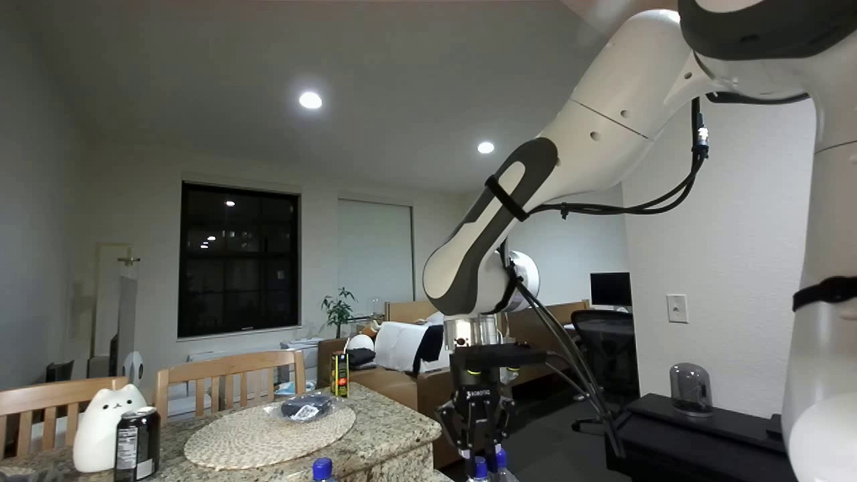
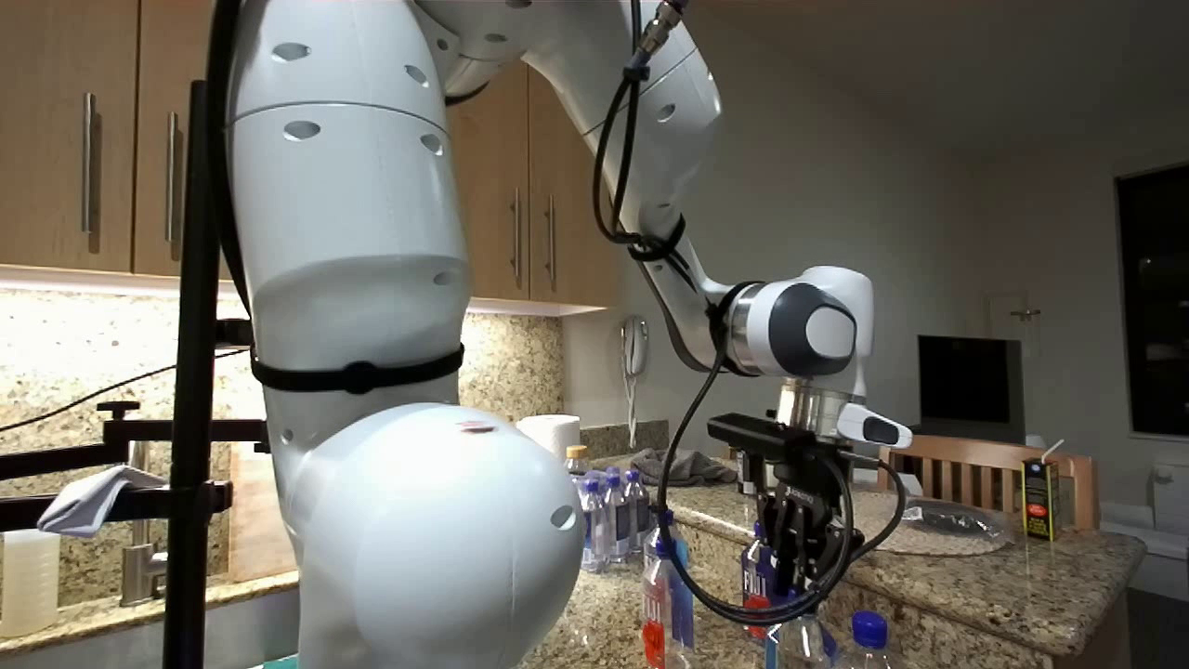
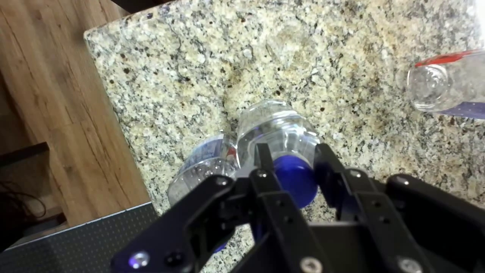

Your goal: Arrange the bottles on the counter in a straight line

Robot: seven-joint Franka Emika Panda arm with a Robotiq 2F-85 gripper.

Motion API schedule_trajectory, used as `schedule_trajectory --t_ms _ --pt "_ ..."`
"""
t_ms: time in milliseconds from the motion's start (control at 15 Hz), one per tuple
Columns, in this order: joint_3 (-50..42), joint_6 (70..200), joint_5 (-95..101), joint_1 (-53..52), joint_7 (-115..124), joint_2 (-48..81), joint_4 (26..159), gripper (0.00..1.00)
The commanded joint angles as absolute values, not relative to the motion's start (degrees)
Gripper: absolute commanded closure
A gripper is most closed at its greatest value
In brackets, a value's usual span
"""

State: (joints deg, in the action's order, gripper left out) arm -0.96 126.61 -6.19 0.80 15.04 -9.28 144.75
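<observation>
In the wrist view, closest to the lens, I have the black gripper clamped on the blue cap of a clear bottle; whether its base rests on the speckled counter, I can't quite make out. Just beside it on the left is a second bottle, and well apart at the right edge a third bottle, partly out of frame. In an exterior view I see a cluster of blue-capped bottles upright farther back, near a white roll. In both exterior views, a raised section bears a round woven mat, with a plastic-wrapped package on it and a small carton near it; a wooden chair stands beyond.
</observation>
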Motion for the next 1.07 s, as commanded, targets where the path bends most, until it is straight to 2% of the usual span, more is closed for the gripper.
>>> schedule_trajectory --t_ms 0,67,133,533,667,1000 --pt "-0.52 126.49 -5.19 1.31 15.29 -9.41 143.65 0.84" --pt "-0.48 126.50 -5.24 1.26 15.27 -9.31 143.59 0.43" --pt "-0.41 126.37 -5.08 1.28 15.52 -9.19 143.49 0.42" --pt "-0.33 126.48 -5.25 1.21 15.48 -9.19 142.18 0.05" --pt "-0.31 126.48 -5.21 1.22 15.54 -9.25 142.01 0.00" --pt "-0.08 125.71 -6.44 0.56 14.47 -9.65 142.02 0.00"
